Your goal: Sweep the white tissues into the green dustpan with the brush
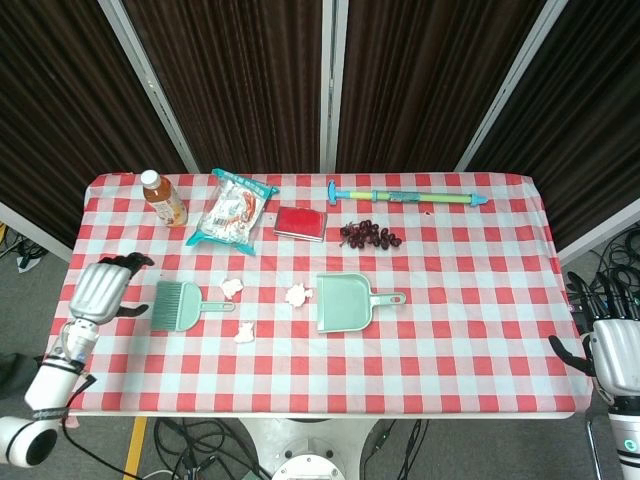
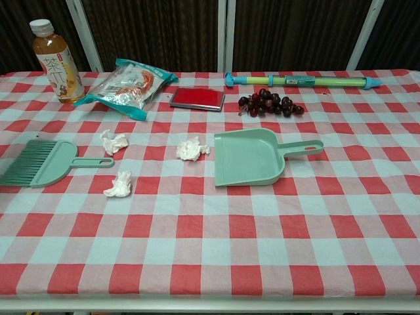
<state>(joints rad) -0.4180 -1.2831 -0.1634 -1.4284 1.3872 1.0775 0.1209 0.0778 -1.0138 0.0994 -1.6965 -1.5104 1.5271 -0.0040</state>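
left hand [image 1: 100,288] over table's left edge, just left of brush [image 1: 177,305], holding nothing.
fingers curled, spread unclear. right hand [image 1: 616,345] lower right, fingers apart. tissues [image 1: 296,294] mid-frame, left of dustpan [image 1: 342,301].

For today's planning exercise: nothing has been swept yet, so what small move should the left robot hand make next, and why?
Probably move the left robot hand right to the brush handle and grip it. The hand hovers just left of the bristles holding nothing, and three tissues lie outside the green dustpan.
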